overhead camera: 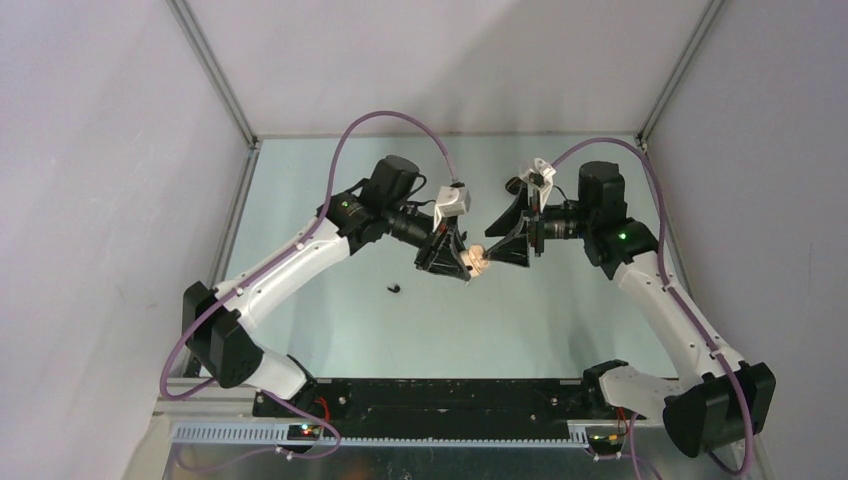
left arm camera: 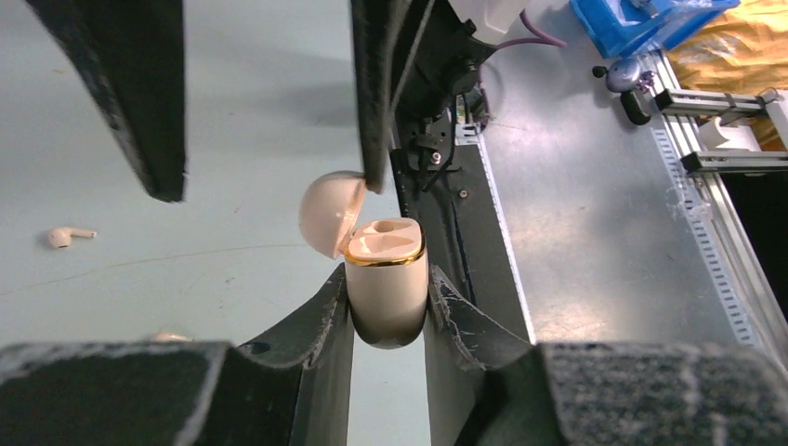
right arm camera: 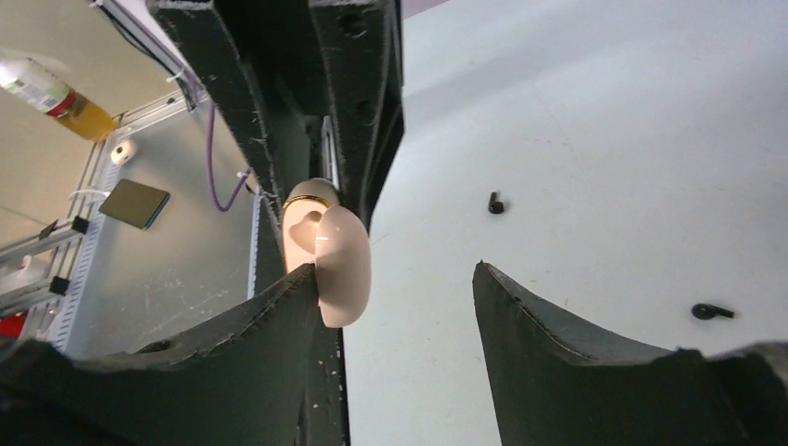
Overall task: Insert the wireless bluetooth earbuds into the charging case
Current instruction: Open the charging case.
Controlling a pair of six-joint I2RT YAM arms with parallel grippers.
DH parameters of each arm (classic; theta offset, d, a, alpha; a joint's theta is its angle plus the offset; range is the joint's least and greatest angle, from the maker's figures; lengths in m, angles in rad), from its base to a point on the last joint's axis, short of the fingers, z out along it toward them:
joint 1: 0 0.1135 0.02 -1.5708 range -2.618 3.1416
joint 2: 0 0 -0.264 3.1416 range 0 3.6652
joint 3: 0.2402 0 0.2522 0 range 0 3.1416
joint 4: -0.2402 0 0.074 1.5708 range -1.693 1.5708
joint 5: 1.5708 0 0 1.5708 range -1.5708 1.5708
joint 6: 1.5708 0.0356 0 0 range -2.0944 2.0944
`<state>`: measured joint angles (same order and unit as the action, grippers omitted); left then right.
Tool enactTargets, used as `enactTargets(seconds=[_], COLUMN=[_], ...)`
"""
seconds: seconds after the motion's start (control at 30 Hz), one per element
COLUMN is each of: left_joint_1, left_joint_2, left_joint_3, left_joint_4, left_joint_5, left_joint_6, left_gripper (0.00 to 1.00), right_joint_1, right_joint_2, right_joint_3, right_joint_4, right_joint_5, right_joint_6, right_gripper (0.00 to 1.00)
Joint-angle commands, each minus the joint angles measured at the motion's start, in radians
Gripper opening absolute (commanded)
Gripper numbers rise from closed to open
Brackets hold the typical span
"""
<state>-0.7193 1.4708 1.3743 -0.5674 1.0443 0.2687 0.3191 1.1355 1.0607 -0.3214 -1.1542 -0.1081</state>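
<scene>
Step in hand: case opened for loading; you have seated no bud yet.

1. Left arm [overhead camera: 290, 262], right arm [overhead camera: 660, 290]: both stretched forward, elbows out, wrists turned inward to meet over the pale green table [overhead camera: 330, 200].
2. Left gripper [left arm camera: 387, 286]: fingers pinching the cream, gold-rimmed charging case [left arm camera: 386, 316] upright by its sides.
3. Right gripper [right arm camera: 395, 279]: fingers spread, gripping nothing; one fingertip touches the open domed lid [left arm camera: 330, 212].
4. Sockets [left arm camera: 386, 240]: both empty.
5. Cream-white stemmed earbud [left arm camera: 70, 236]: on the table, well apart from the left fingers.
6. Black stemmed earbuds [right arm camera: 496, 203]: two, on the table beyond the right fingers.

Next, as I judge it: draw your right fingers off the lid, lower them over one bud and pinch finely.
</scene>
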Motion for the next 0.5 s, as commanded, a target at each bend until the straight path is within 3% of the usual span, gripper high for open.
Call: enactTargets(seconds=[0.0,0.27,0.4,0.47], left_joint_1=[-0.012,-0.005,0.041,0.082], left_joint_2=[-0.028,-0.042,-0.064,-0.084], left_joint_3=[0.002,0.018,0.035,0.038], left_joint_4=[-0.019,-0.106,-0.166,-0.179], left_joint_5=[0.063,-0.013,-0.044,-0.058], left_joint_6=[0.029,0.120,0.182,0.209], left_gripper=[0.00,0.00,0.00,0.00], right_joint_1=[-0.017,-0.064,-0.105,-0.110], right_joint_2=[-0.035,-0.073,-0.089,-0.083], right_joint_3=[0.005,0.007,0.010,0.032], right_joint_4=[0.027,0.031,0.064,0.066], right_joint_5=[0.037,0.005,0.072,0.177], right_joint_6=[-0.022,-0.019,0.003,0.004], right_gripper=[0.67,0.74,0.78,0.79])
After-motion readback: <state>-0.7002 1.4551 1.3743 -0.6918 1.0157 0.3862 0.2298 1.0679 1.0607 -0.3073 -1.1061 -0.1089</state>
